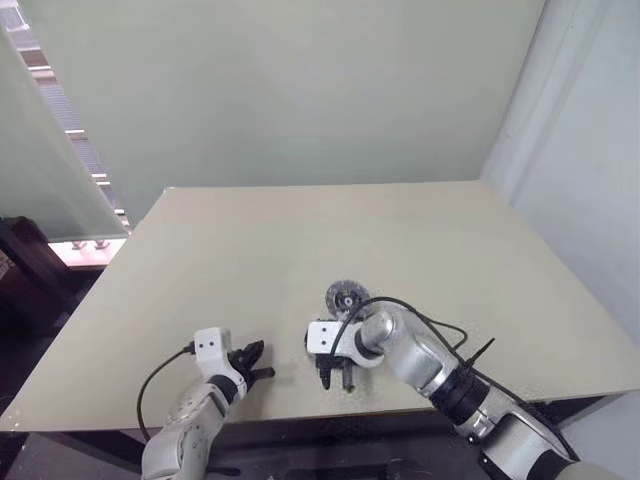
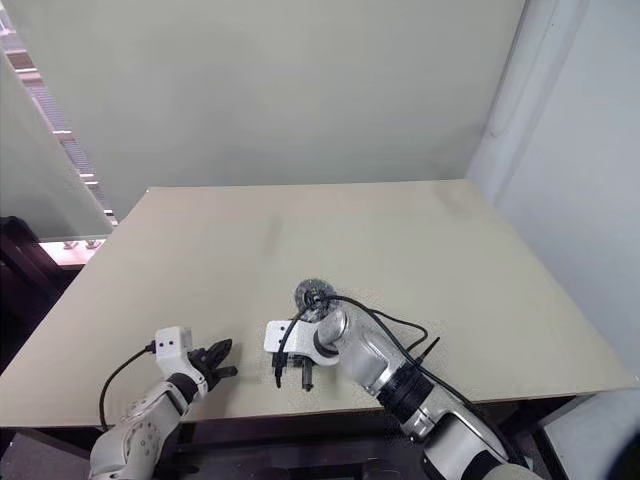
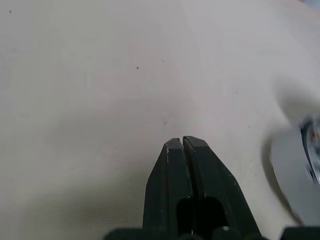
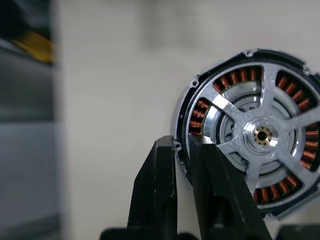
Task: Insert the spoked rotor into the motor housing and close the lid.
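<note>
The motor housing (image 4: 200,107) is a round metal part with copper windings. The spoked rotor (image 4: 261,134) sits inside it, silver spokes around a brass-centred hub. My right gripper (image 4: 182,142) is shut on the housing's rim, one finger outside the wall and one over the windings. In the eye views that gripper (image 1: 335,380) points down near the table's front edge. A round silvery part (image 1: 346,297) lies just beyond its wrist; I cannot tell whether it is the housing. My left gripper (image 1: 258,362) is shut and empty, low over the table. The lid is out of view.
The beige table (image 1: 300,230) runs back to a pale wall. Its front edge lies a little nearer me than both grippers. A black cable (image 1: 430,320) loops over my right wrist. Dark furniture (image 1: 30,280) stands off the table's left side.
</note>
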